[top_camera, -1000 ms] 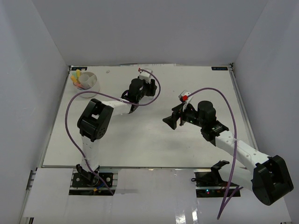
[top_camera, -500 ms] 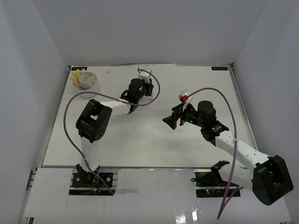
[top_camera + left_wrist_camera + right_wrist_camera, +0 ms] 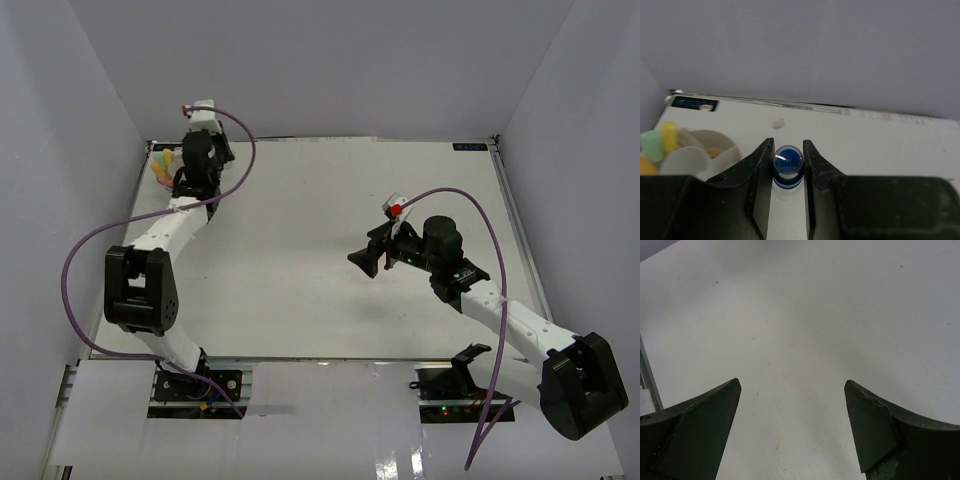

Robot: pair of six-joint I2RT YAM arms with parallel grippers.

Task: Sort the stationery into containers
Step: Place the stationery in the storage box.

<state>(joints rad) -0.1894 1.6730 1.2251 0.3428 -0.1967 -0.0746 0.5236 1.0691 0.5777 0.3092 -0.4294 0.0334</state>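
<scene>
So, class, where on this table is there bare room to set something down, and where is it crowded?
Bare: the wide middle of the table, between the left arm and the right gripper, and the far right corner. Crowded: the far left corner, where the left gripper holds the bottle by the tub.

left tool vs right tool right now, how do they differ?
Left tool is shut on the blue-capped bottle; right tool is wide open, holding nothing. Left tool sits at the far left corner by the white tub; right tool hangs over bare table, right of centre. Both have black fingers.
</scene>
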